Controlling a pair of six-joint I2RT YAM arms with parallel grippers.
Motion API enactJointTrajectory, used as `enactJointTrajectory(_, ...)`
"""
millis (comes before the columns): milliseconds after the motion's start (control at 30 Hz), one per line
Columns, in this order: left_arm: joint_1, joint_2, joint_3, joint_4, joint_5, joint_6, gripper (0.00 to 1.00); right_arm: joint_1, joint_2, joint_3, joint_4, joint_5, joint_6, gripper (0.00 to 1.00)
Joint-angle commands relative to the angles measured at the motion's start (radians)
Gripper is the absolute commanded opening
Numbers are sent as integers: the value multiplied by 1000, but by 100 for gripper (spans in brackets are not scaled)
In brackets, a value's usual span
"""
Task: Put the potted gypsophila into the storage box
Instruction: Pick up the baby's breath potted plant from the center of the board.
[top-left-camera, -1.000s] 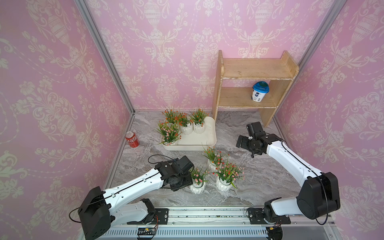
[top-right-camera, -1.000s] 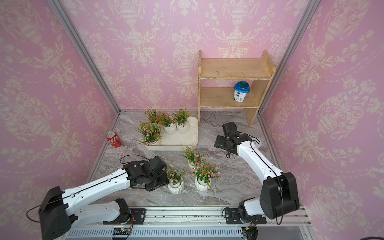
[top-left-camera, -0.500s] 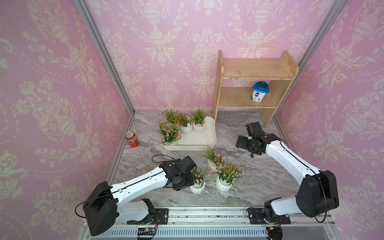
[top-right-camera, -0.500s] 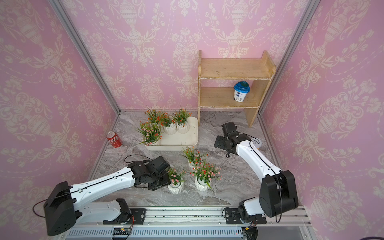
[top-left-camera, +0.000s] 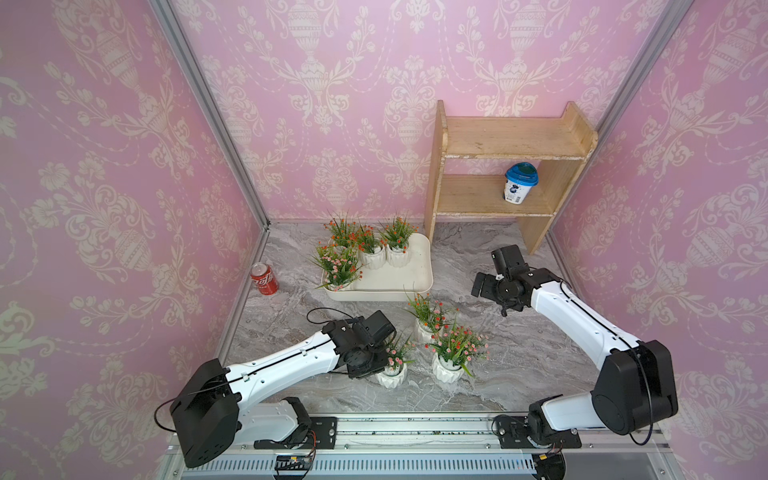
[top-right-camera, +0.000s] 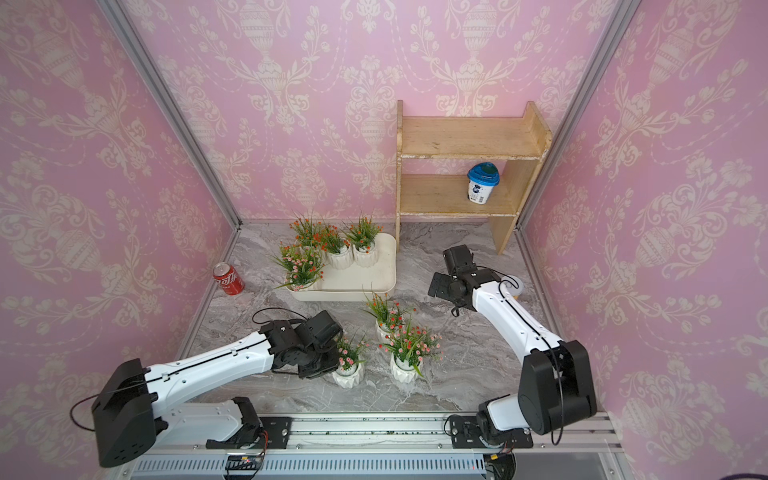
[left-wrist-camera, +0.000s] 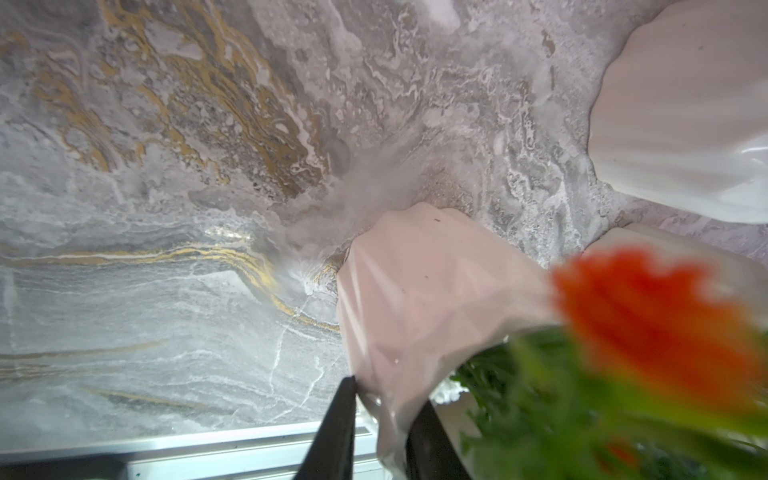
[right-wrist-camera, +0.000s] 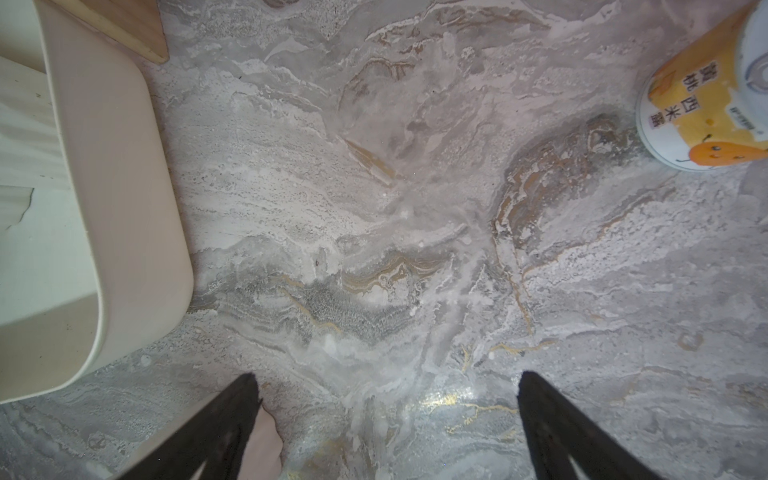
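Observation:
The storage box (top-left-camera: 417, 272), a shallow cream bin, sits at the back middle of the marble table and holds several potted gypsophila (top-left-camera: 374, 255). Three more pots stand on the table in front of it: one at the near left (top-left-camera: 392, 377), one at the near right (top-left-camera: 448, 370), one behind them (top-left-camera: 423, 330). My left gripper (top-left-camera: 376, 365) is shut on the rim of the near-left pot (left-wrist-camera: 436, 299), whose white wall is pinched between the black fingers (left-wrist-camera: 336, 432). My right gripper (right-wrist-camera: 386, 382) hangs open over bare marble, beside the box's corner (right-wrist-camera: 124, 208).
A red cola can (top-left-camera: 264, 279) stands by the left wall. A wooden two-tier shelf (top-left-camera: 511, 141) at the back right carries a blue-lidded cup (top-left-camera: 519, 183). An orange-labelled cup (right-wrist-camera: 706, 104) lies near the right gripper, by the right wall.
The left arm has reached in to the near-left pot and its jaws have closed on the pot's rim. The right arm has barely moved.

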Motion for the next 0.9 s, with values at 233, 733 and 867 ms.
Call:
enactJointTrajectory(233,-4,-14,26,-90,-65,33,4,-9,3,-17,-2,3,14,100)
enactJointTrajectory(733,132,-60,161,-280,-148,235,0,-13,-13,-15,-4,4,15,100)
enactJointTrajectory(867,220,-67,229,-316,-162,329,0,-18,-16,-18,-3,1,14,100)
